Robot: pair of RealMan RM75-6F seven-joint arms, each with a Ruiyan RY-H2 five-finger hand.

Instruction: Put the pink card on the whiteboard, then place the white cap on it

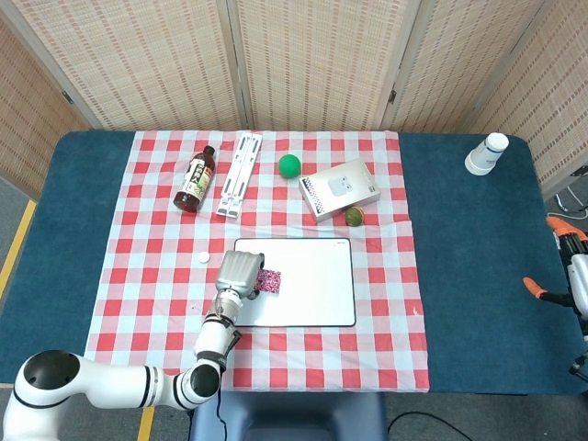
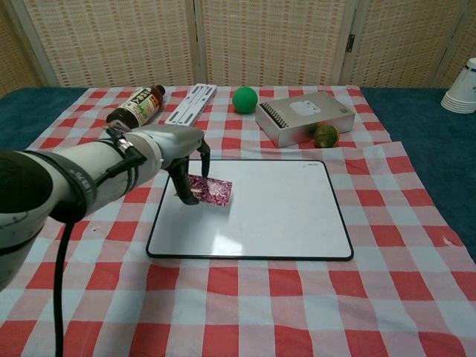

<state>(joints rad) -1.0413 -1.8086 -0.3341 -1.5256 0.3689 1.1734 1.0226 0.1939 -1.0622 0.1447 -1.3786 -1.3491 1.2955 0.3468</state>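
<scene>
Bright, even overhead light is filling both views. A soft glare patch is showing on the whiteboard [image 2: 223,242], shadows are staying faint, and the near left arm [image 2: 52,186] is looming large and slightly distorted.

Card [image 2: 210,190] over whiteboard [image 2: 282,216] left part; cap [image 1: 203,258] left of whiteboard

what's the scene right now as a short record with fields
left hand: holds the pink card over the left part of the whiteboard
card state: tilted, not yet lying flat
white cap: on the checked cloth, left of the whiteboard, apart from it
right hand: at the right table edge, only partly in view
behind the whiteboard: bottle on its side, green ball, grey box
step done: card brought over the whiteboard
</scene>
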